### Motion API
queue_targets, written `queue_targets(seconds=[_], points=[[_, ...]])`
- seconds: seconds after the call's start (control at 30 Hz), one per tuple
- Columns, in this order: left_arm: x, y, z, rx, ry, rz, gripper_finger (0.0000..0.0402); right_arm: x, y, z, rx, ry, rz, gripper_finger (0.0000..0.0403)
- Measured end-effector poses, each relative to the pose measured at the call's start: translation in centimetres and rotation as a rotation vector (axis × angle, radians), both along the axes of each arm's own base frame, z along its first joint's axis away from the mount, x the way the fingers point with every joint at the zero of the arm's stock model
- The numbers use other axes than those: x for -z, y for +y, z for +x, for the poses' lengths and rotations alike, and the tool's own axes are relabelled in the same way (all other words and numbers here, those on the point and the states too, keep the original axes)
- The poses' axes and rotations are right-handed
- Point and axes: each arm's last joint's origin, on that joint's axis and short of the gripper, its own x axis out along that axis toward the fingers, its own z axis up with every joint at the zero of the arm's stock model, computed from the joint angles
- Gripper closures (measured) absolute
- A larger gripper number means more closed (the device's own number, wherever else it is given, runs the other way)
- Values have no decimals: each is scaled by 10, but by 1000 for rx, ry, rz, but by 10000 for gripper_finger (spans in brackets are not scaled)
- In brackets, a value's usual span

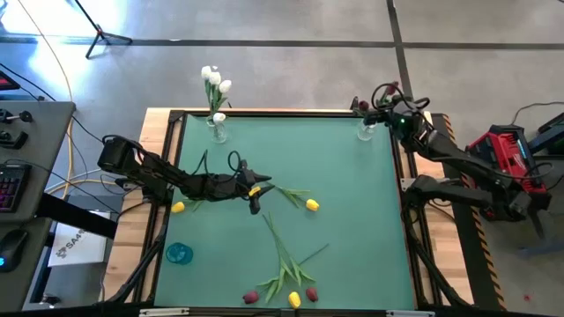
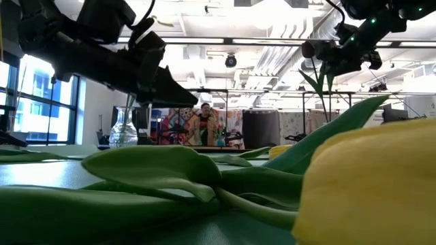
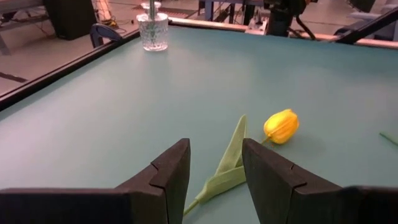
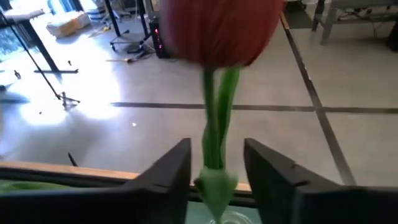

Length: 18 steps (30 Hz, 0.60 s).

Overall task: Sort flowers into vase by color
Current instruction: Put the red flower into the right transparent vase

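Meanwhile the right gripper, fingers parted, apparently frees a dark red tulip above its vase; the left gripper gapes over a yellow tulip.

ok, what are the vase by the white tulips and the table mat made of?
Vase: looks like clear glass, or maybe clear plastic; you see through it, and its faceted surface catches bright glints. Table mat: matte teal sheet, probably rubber or vinyl; smooth, even colour, only a soft sheen, no weave visible.
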Motion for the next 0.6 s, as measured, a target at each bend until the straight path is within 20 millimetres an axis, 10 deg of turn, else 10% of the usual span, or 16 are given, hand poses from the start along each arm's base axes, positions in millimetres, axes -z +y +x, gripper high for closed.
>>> queue_targets(seconds=[0.6], points=[[3, 0, -1, -8, 20, -22, 268, -21, 21, -17, -154, -177, -47, 210]])
